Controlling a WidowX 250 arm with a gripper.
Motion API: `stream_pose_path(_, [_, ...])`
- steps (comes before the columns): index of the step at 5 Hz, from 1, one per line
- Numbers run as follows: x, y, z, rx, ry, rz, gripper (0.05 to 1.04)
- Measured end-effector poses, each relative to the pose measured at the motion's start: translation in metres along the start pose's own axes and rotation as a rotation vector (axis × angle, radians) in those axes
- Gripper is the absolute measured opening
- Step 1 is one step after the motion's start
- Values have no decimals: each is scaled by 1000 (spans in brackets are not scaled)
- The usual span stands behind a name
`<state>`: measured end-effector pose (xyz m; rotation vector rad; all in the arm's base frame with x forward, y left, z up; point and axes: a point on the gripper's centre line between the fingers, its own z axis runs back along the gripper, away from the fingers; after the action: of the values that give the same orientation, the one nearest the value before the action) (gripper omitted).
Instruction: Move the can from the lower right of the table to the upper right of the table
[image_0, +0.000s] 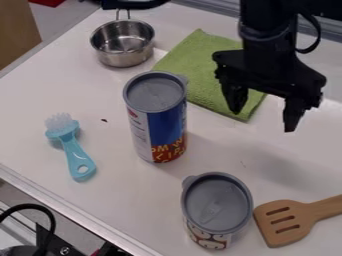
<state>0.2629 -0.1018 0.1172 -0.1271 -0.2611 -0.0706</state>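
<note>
Can (216, 202) stands upright beside the wooden spatula (287, 220); the tool (264, 117) hangs over the bench (110, 155), its fingers (235, 99) wide apart

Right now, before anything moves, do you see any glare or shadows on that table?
Camera view: a soft, faint shadow lies on the white table below the gripper; camera view again: the metal pot catches bright glints, and the black gripper looks so dark that little surface detail comes through.
</note>
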Motion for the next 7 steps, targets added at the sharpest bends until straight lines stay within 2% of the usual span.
stream_pose_path(1, [-29,0,17,-26,36,-55,999])
stream_pose_path(2, [-66,0,25,-69,101,-138,999])
stream_pose_path(3, [-93,5,29,-81,179,-215,999])
stream_pose_path(4, [-110,11,26,-100,326,-253,999])
stream_pose_path(5, [-124,18,20,-60,379,-259,999])
stream_pose_path(6, [-130,23,9,7,419,-214,999])
stream_pose_path(7, [-135,28,4,83,380,-200,999])
